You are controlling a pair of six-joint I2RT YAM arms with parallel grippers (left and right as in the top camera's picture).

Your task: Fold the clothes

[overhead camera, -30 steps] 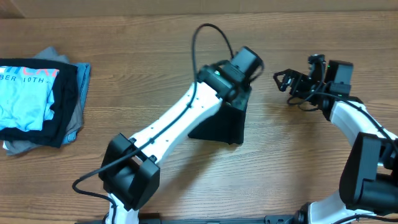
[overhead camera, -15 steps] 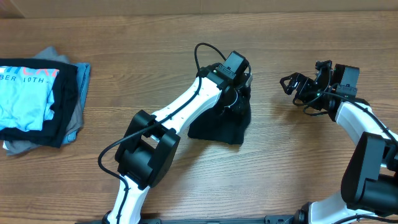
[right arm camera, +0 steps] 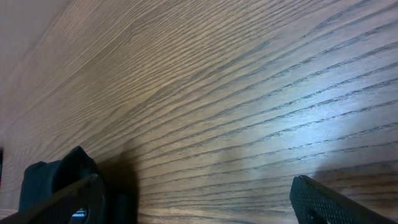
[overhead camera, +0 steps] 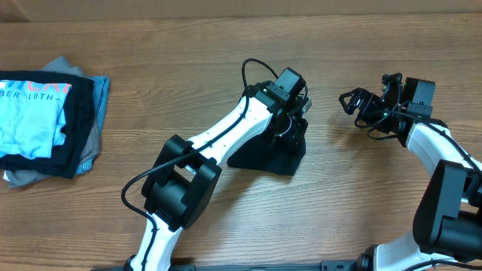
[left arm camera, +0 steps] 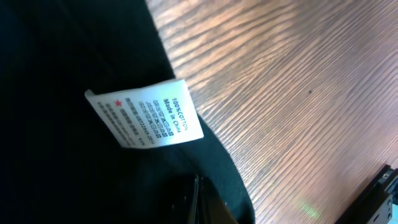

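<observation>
Black soft fabric lies in a bunched heap at the centre of the overhead frame: the black garment [overhead camera: 265, 156] rests on the wooden table [overhead camera: 361, 196], its upper edge drawn up toward the left gripper [overhead camera: 295, 122]. That gripper's jaws are pressed together, pinching a fold of the dark cloth. In the left wrist view the garment [left arm camera: 62, 74] fills the left half of the frame, and a small white tag [left arm camera: 144, 113] with printed lettering lies flat on it near the cloth's edge, with bare wood grain to the right.

The right gripper [overhead camera: 358, 101] sits at the upper right of the overhead frame, well apart from the garment, its jaws spread wide. In the right wrist view its fingers [right arm camera: 62, 183] show at the two lower corners with only table [right arm camera: 217, 93] between them.

At the left edge of the overhead frame sits a stack of folded clothes, a light blue T-shirt [overhead camera: 28, 120] with white lettering on top and a grey garment [overhead camera: 89, 150] showing beneath.
</observation>
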